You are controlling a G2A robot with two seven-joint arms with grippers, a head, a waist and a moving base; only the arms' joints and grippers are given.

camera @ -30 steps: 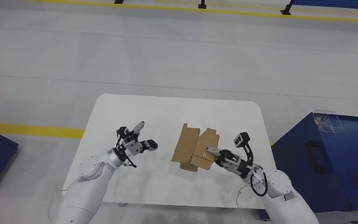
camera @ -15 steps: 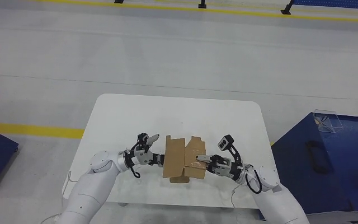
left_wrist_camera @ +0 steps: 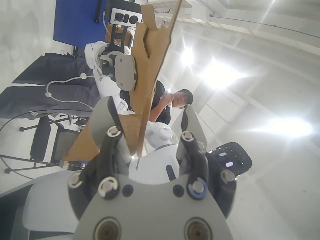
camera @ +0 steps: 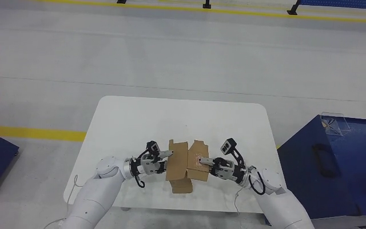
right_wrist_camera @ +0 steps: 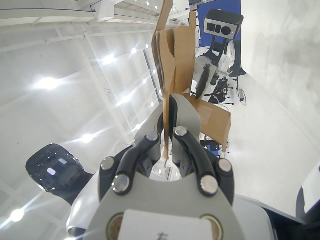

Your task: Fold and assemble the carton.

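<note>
Here, the carton [camera: 186, 163], not yet opened into a box, hangs over the table's [camera: 229, 120] near side, the right gripper [right_wrist_camera: 168, 99] clamped on one edge, the left gripper [left_wrist_camera: 147, 106] spread wide around the opposite edge.

The top view is bright and evenly lit from above, the white table [camera: 229, 114] pale and uniform, shadows faint and soft. Both wrist views bow straight lines toward their edges; ceiling lamps [left_wrist_camera: 217, 73] flare into starbursts, leaving the carton [left_wrist_camera: 147, 76] backlit.
</note>
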